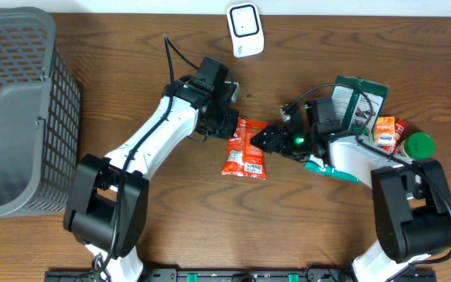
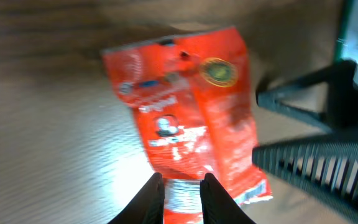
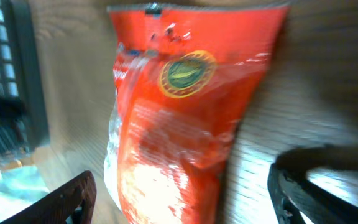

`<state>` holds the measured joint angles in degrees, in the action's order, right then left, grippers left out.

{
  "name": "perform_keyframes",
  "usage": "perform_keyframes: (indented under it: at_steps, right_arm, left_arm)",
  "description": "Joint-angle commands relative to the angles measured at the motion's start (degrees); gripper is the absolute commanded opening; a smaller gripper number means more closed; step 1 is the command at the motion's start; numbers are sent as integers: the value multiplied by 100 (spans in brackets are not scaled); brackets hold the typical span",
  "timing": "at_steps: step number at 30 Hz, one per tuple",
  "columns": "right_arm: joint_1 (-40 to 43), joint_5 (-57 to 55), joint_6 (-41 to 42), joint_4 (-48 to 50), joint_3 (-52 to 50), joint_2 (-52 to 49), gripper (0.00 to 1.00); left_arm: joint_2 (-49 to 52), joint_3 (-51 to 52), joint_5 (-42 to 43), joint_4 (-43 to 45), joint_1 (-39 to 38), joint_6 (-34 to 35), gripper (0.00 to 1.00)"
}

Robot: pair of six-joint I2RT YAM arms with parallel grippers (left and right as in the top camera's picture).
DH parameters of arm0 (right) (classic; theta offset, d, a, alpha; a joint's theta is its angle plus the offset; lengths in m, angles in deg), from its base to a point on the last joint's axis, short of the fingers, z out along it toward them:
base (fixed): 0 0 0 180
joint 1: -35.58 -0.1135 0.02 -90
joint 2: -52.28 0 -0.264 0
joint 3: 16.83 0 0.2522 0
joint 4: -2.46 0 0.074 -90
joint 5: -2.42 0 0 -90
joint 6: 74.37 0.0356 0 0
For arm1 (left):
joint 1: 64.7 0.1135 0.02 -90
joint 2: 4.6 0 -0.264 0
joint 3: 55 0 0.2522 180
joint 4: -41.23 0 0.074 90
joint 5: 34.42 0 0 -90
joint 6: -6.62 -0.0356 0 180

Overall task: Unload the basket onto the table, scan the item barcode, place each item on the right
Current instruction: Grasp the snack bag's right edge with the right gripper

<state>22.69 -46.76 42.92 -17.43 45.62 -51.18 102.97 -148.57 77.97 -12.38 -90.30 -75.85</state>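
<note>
Roughly mid-table (image 1: 131,70), well apart from the grey basket (image 1: 14,110) at the far left, the red snack packet (image 1: 245,153) lies flat between the two arms. It looks light, thin and crinkly, a soft foil bag that should sag or fold if lifted by one corner, and glossy enough to slip. The sealed end seams are the stiffest, safest places to pinch; the puffy middle would crush whatever is inside. Left gripper (image 2: 182,194) hovers over the pale seam at one end of the packet, fingers nearly together. Right gripper (image 3: 185,190) is spread wide with the packet lying between its fingers, no contact I can see, so it is not grasping yet. White scanner (image 1: 245,30) sits at the table's far edge, apart from the packet.
</note>
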Motion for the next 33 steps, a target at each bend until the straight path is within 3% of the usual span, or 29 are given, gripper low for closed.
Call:
perform_keyframes:
  at_steps: [1,15,25,33]
  right_arm:
    - [214,0,-127,-122,-48,-144,88]
    - [140,-59,-114,-262,-140,-146,85]
    - [-125,-63,205,-17,-192,-146,72]
    - [-337,-184,511,278,-195,-245,68]
  left_arm:
    - [254,131,715,-11,-4,72,22]
    - [1388,289,649,98,-22,-24,22]
    - [1399,289,-240,-17,-17,-149,23]
    - [1399,289,-280,-22,-17,-175,23]
